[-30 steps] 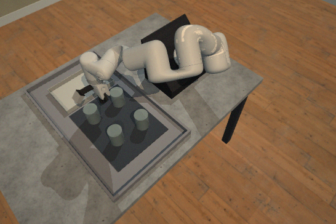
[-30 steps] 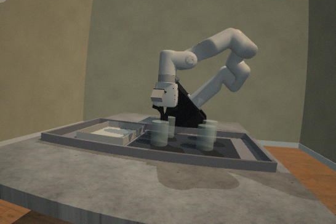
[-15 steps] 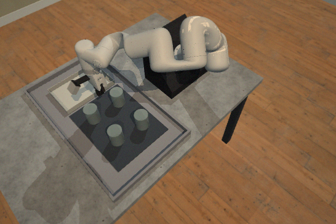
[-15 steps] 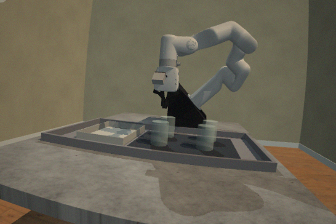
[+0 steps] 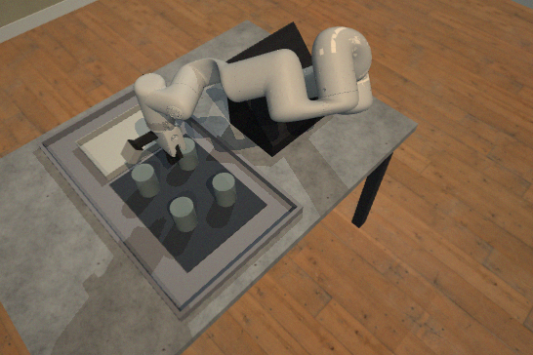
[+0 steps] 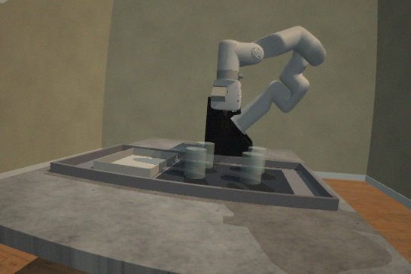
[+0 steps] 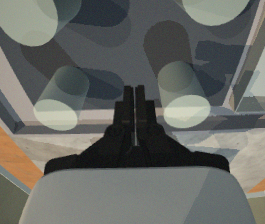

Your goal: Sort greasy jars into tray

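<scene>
The xArm Gripper [image 5: 177,155] [image 7: 135,98] has its fingers together with nothing between them, and hangs in the air above the jars. In the exterior view its fingertips are hard to make out against the dark mount [image 5: 293,35] [image 6: 218,135] behind; the wrist view shows both black fingers plainly. No lettering can be read on the gripper housing [image 6: 226,95] [image 7: 133,195]; a round emblem on the arm [image 5: 285,72] [image 6: 280,42] is too small to make out.

All four glass jars stand mouth down on the dark drying mat [image 5: 195,253] [image 6: 278,180], apart from one another. The top view shows one jar [image 5: 188,157] partly behind the gripper, a second jar [image 5: 145,180] nearer the tray's long side, a third jar [image 5: 183,215] and a fourth jar [image 5: 225,190]. In the exterior view they overlap in two pairs, and in the wrist view the upper two are cut off by the frame's edge.

The cream tray [image 5: 106,176] [image 6: 150,172] lies beside the mat, partly behind the gripper in the top view; the exterior view shows its low walls. A grey rimmed surround [image 5: 112,235] [image 6: 196,189] encloses mat and tray on the table top [image 5: 29,209] [image 6: 132,217].
</scene>
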Robot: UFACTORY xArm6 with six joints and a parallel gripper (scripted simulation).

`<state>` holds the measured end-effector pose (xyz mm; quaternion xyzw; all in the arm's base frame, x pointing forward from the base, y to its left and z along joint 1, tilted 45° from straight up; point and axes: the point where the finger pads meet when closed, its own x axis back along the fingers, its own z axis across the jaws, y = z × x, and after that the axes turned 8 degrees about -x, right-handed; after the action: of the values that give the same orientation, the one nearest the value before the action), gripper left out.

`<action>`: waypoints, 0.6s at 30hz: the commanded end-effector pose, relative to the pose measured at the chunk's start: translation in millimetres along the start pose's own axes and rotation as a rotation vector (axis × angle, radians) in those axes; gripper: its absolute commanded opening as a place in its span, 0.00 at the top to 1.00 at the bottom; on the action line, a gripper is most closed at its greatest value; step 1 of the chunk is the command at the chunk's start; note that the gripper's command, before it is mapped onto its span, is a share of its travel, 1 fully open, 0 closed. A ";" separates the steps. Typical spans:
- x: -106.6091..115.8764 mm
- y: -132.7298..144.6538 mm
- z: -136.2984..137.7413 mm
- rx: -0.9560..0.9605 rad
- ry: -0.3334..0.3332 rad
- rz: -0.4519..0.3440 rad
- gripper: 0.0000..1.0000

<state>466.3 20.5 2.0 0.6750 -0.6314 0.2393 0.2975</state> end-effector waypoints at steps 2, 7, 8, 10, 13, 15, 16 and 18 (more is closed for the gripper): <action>2.6 5.4 -45.9 0.000 0.004 0.007 1.00; 2.4 11.2 -86.1 0.000 0.004 0.007 1.00; 2.4 11.2 -86.1 0.000 0.004 0.007 1.00; 2.4 12.3 -94.1 0.000 0.004 0.007 1.00; 2.3 13.4 -102.2 0.000 0.004 0.007 1.00; -7.2 13.4 -102.1 0.000 0.004 0.007 1.00; -12.0 13.3 -102.1 0.000 0.004 0.007 1.00; -21.6 13.3 -102.1 0.000 0.004 0.007 1.00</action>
<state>457.0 96.5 68.1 0.6732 -0.6324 0.2411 0.2980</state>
